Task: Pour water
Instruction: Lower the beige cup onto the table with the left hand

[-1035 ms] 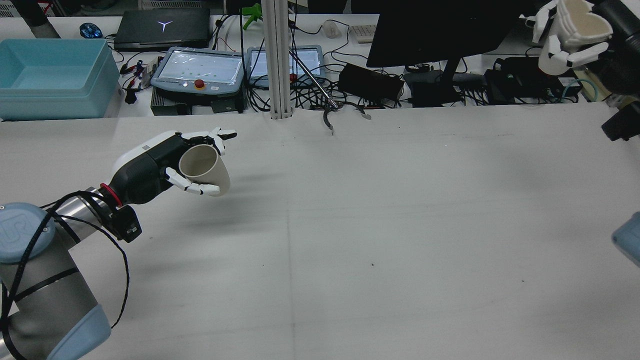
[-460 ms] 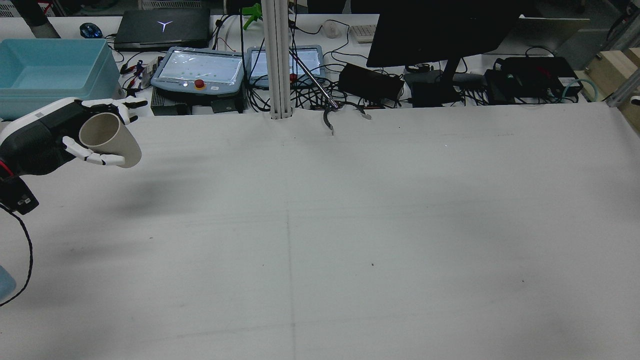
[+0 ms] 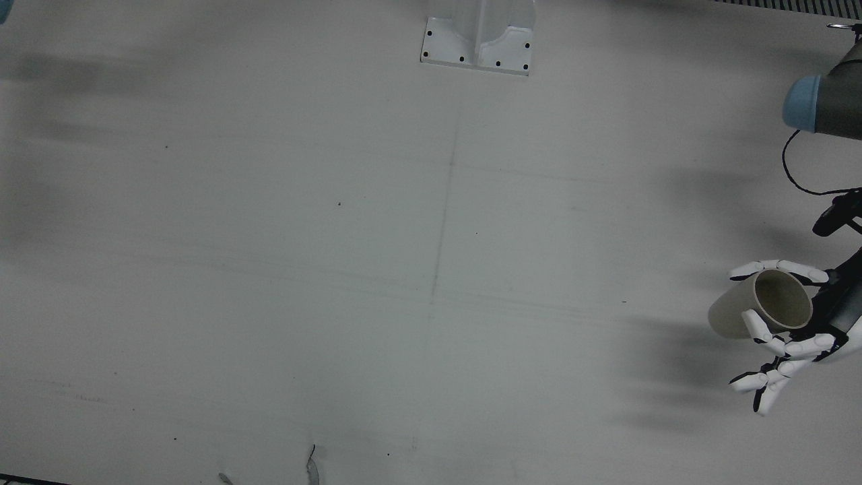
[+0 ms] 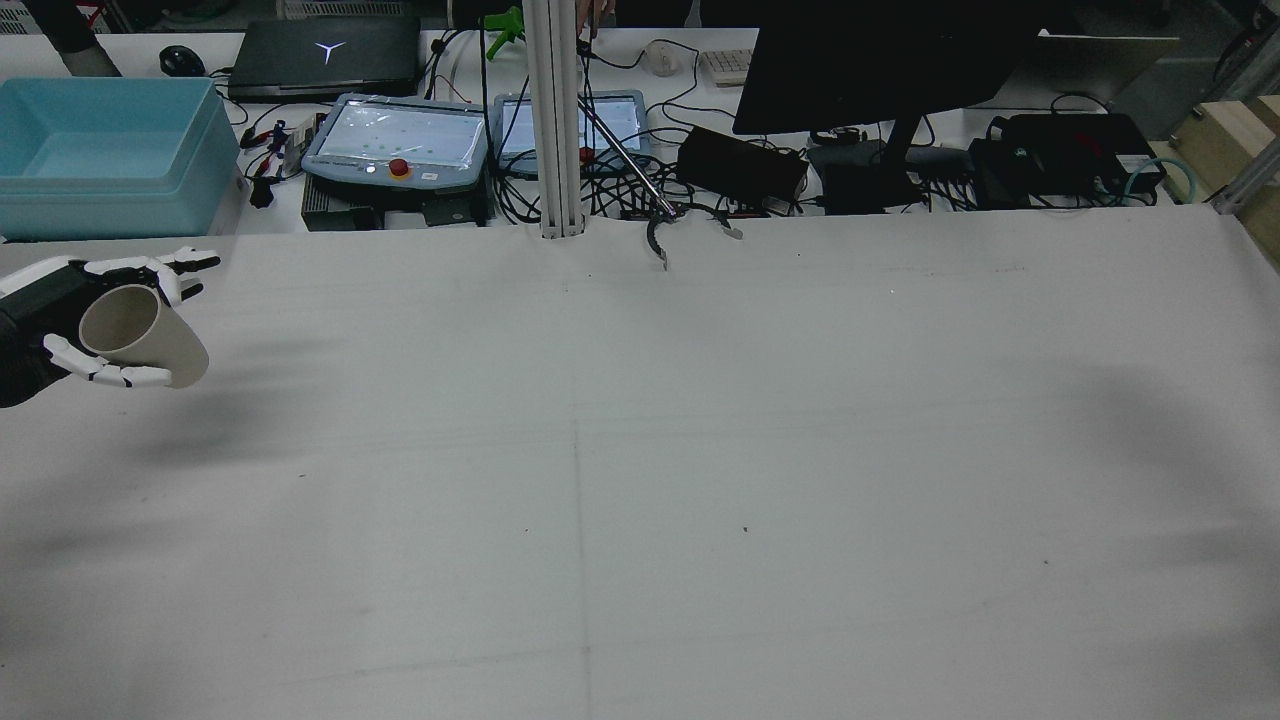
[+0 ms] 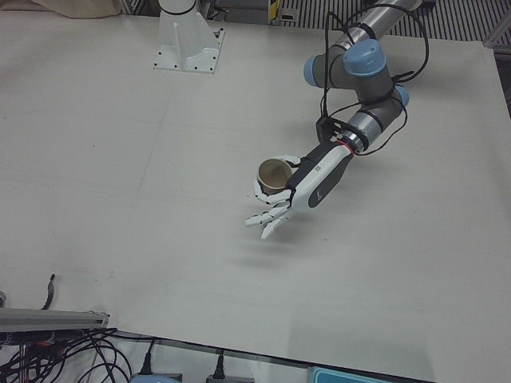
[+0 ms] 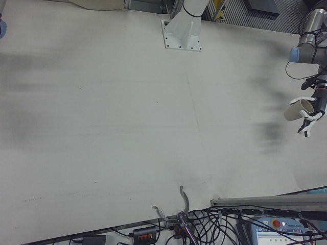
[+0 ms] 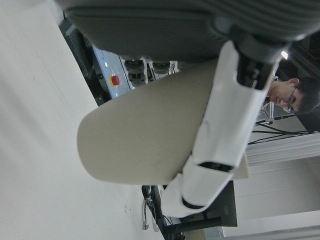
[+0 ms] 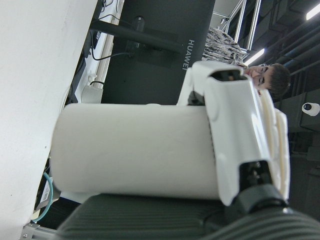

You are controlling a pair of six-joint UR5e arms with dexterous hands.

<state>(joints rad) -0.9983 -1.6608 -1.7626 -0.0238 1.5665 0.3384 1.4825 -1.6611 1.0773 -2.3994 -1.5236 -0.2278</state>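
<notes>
My left hand is shut on a beige cup at the far left edge of the rear view, above the table. The cup is tilted, and its mouth looks empty in the front view. The same cup and left hand sit at the right edge of the front view, and show again as cup and left hand. In the right hand view, my right hand is shut on a white cup, with one finger across it. No fixed view shows the right hand.
Past the table's far edge are a blue bin, two teach pendants, a monitor and loose cables. A grey post stands at the back middle. A person shows beyond the table in both hand views.
My left hand has carried the beige cup leftward to the rear view's edge, then slightly lower. The right hand with its white cup left the rear view's top right corner.
</notes>
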